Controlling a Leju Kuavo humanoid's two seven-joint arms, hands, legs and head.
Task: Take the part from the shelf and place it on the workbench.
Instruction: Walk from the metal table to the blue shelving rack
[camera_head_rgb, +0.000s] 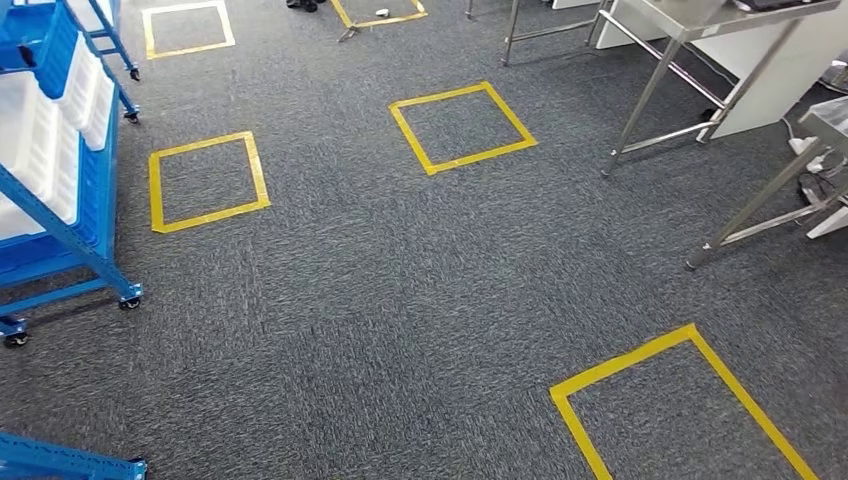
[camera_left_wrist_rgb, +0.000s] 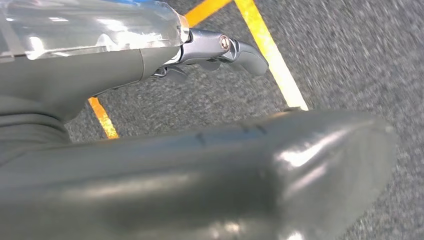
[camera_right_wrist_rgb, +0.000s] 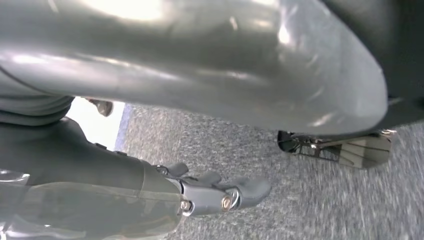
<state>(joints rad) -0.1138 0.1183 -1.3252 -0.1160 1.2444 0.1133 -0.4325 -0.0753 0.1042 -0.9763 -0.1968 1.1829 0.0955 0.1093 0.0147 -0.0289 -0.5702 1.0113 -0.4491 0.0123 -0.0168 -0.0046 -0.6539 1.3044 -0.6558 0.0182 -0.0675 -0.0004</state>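
Between the blue shelf (camera_head_rgb: 60, 190) and the desk (camera_head_rgb: 690, 25), each robot hand (camera_left_wrist_rgb: 215, 50) (camera_right_wrist_rgb: 220, 192) hung empty, fingers loosely apart, while walking.

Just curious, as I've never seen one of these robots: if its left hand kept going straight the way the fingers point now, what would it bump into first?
Probably just the floor. In the wrist view the left hand points down toward grey carpet crossed by a yellow tape line, with nothing between. How far off it lies is unclear.
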